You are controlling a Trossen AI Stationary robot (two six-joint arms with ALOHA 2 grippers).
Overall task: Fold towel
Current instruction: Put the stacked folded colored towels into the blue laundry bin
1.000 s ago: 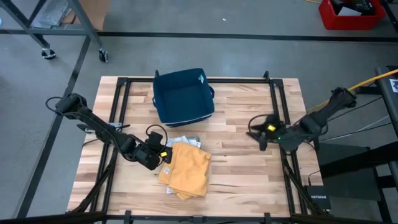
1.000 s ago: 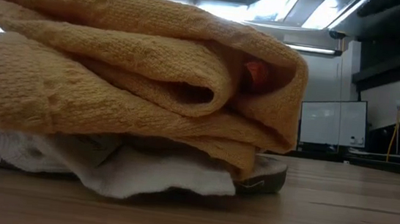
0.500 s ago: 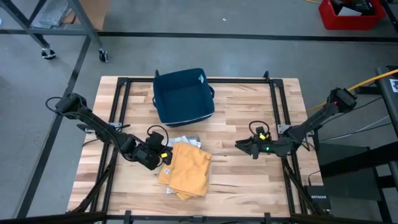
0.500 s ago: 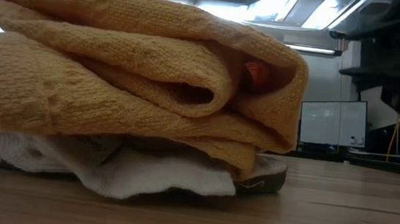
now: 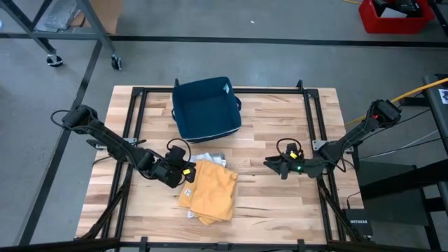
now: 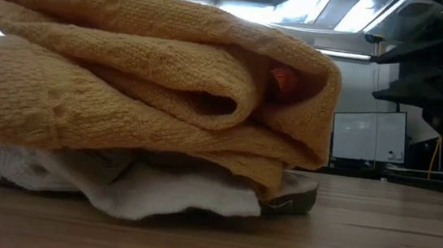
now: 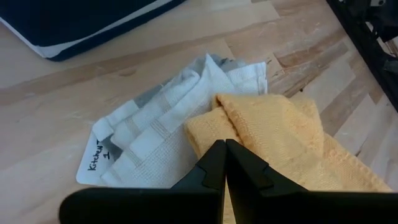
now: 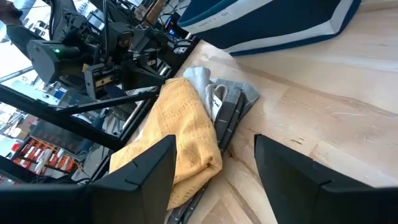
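Left gripper [image 5: 183, 173] clenched, empty, hovering above the yellow towel [image 5: 211, 191]'s near edge (towel folded atop a white cloth [image 5: 208, 160], mid-table). Right gripper [image 5: 274, 164] partly open. I'd approach low, pinch one layer only.

Coarse-woven yellow cloth towel [image 5: 210, 191] lies on a smooth, matt wooden table [image 5: 273, 133]

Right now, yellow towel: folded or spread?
Folded. The yellow towel lies in stacked layers with rolled edges, on top of a white cloth.
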